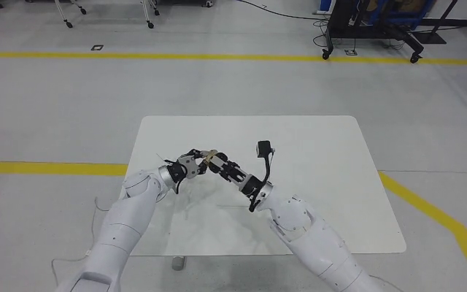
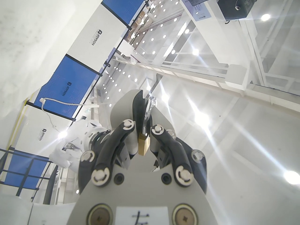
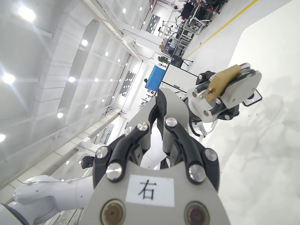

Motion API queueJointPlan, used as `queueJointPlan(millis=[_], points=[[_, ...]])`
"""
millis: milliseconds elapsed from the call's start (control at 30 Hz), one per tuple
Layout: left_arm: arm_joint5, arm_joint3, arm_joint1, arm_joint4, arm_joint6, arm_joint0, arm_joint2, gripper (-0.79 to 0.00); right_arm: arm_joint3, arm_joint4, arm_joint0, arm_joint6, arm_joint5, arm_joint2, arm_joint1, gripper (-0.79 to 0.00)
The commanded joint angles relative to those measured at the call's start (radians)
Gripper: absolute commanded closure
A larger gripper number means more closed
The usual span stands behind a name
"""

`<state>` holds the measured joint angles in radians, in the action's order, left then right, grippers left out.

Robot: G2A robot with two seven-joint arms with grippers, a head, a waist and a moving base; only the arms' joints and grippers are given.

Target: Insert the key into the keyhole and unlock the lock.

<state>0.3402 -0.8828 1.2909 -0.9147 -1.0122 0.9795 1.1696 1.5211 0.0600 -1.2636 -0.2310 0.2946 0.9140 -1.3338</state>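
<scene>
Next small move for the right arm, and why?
Probably swing the right gripper toward the exposed end of the lock: the left gripper clamps the lock off to one side of the shut right fingertips, apart. I cannot tell whether they hold the key.

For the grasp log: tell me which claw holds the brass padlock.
The left claw: it is shut on the padlock. The right claw is shut too, apart from it, gripping no padlock.
</scene>
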Motion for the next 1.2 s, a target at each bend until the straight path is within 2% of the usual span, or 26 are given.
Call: queueJointPlan(millis=[0, 233, 400, 467, 500, 533, 567, 667, 800, 833, 867, 967, 1100, 1167], points=[[-0.006, 0.007, 0.001, 0.011, -0.008, -0.005, -0.008, 0.0, -0.018, -0.01, 0.009, 0.007, -0.012, -0.007, -0.004, 0.0], [-0.02, 0.025, 0.004, 0.008, -0.015, -0.014, -0.016, 0.0, -0.078, -0.05, 0.034, 0.035, -0.053, -0.024, -0.016, 0.0], [-0.085, 0.018, 0.003, 0.022, 0.024, -0.01, -0.007, 0.0, -0.038, -0.001, 0.009, 0.022, -0.011, 0.003, -0.014, 0.0], [-0.119, 0.006, 0.005, -0.001, 0.032, 0.003, 0.003, 0.0, -0.012, 0.028, -0.015, -0.001, -0.005, 0.025, -0.009, -0.274], [-0.131, 0.002, 0.005, -0.008, 0.032, 0.007, 0.007, 0.0, -0.001, 0.07, -0.03, -0.024, -0.005, 0.035, -0.007, -0.323], [-0.147, -0.003, 0.004, -0.012, 0.033, 0.011, 0.012, 0.0, 0.006, 0.119, -0.041, -0.054, -0.011, 0.047, -0.005, -0.456], [-0.166, -0.009, 0.004, -0.016, 0.031, 0.014, 0.017, 0.0, 0.008, 0.163, -0.05, -0.087, -0.024, 0.06, -0.002, -0.542], [-0.244, -0.035, 0.002, 0.013, 0.034, 0.025, 0.023, 0.0, -0.017, 0.325, -0.058, -0.227, -0.106, 0.082, 0.002, -0.662], [-0.352, -0.08, 0.0, 0.069, 0.024, 0.045, 0.021, 0.0, -0.053, 0.469, -0.042, -0.352, -0.16, 0.088, 0.0, -0.606], [-0.367, -0.088, -0.001, 0.075, 0.018, 0.05, 0.021, 0.0, -0.062, 0.491, -0.039, -0.366, -0.16, 0.089, -0.001, -0.566], [-0.378, -0.096, -0.002, 0.077, 0.012, 0.054, 0.023, 0.0, -0.069, 0.51, -0.036, -0.378, -0.162, 0.088, -0.002, -0.502], [-0.387, -0.11, -0.003, 0.084, -0.006, 0.063, 0.025, 0.0, -0.087, 0.568, -0.026, -0.411, -0.168, 0.085, -0.006, -0.422], [-0.398, -0.117, -0.005, 0.095, -0.027, 0.065, 0.026, 0.0, -0.111, 0.628, -0.01, -0.44, -0.184, 0.081, -0.012, -0.369], [-0.407, -0.122, -0.006, 0.104, -0.035, 0.066, 0.024, 0.0, -0.123, 0.658, -0.003, -0.452, -0.192, 0.077, -0.016, -0.317]])
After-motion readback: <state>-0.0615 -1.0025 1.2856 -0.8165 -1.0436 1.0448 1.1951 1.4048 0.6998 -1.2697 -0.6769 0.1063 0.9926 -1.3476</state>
